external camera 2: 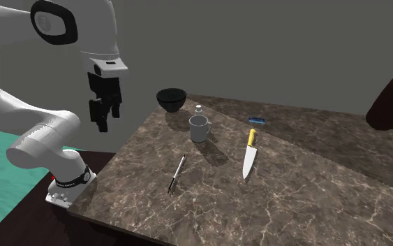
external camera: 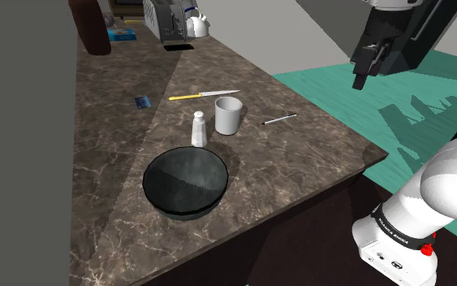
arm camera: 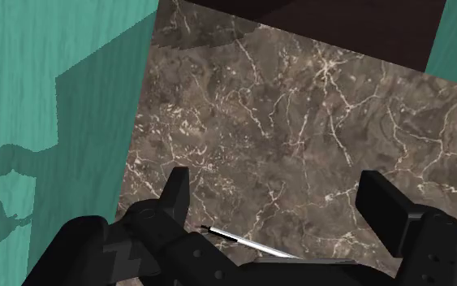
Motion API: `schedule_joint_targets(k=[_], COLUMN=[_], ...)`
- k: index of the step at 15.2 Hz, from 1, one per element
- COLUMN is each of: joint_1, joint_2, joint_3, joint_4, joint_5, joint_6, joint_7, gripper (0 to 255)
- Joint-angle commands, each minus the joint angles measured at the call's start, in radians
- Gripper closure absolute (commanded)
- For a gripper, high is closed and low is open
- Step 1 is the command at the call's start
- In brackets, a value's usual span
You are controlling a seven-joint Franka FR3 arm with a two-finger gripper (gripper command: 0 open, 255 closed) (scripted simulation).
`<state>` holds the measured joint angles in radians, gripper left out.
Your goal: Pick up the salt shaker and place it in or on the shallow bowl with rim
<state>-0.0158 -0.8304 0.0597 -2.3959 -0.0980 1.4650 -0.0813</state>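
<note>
The salt shaker (external camera: 199, 130) is a small white bottle standing upright on the dark marble counter (external camera: 121, 154), between the white mug (external camera: 228, 114) and the dark shallow bowl (external camera: 186, 183). In the second exterior view the salt shaker (external camera 2: 198, 110) stands just behind the mug (external camera 2: 200, 128), with the bowl (external camera 2: 171, 99) at the far corner. My gripper (external camera: 363, 75) hangs high in the air over the counter, far from the shaker. The gripper (arm camera: 279, 199) is open with nothing between its fingers (arm camera: 176, 191); the gripper (external camera 2: 104, 120) points downward.
A yellow-handled knife (external camera: 204, 95), a pen (external camera: 279, 119) and a small blue object (external camera: 143, 101) lie on the counter. A toaster (external camera: 165, 18) and kettle (external camera: 198, 26) stand at the far end. The pen (arm camera: 243, 240) lies below the hand. Teal floor (external camera: 429, 89) lies beside the counter.
</note>
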Motion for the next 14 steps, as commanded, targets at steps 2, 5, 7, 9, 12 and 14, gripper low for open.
schedule_joint_targets(k=[2, 5, 7, 9, 12, 14], joint_1=[0.007, 0.025, 0.035, 0.045, 0.057, 0.064], joint_2=[0.027, 0.112, 0.171, 0.233, 0.328, 0.393], joint_3=[0.016, 0.062, 0.092, 0.121, 0.165, 0.194], joint_4=[0.009, 0.041, 0.068, 0.099, 0.154, 0.196], joint_5=[0.012, 0.045, 0.063, 0.077, 0.091, 0.095], joint_6=[0.017, 0.065, 0.095, 0.123, 0.161, 0.182], joint_7=[0.014, 0.055, 0.082, 0.108, 0.148, 0.175], gripper=[0, 0, 0, 0, 0, 0])
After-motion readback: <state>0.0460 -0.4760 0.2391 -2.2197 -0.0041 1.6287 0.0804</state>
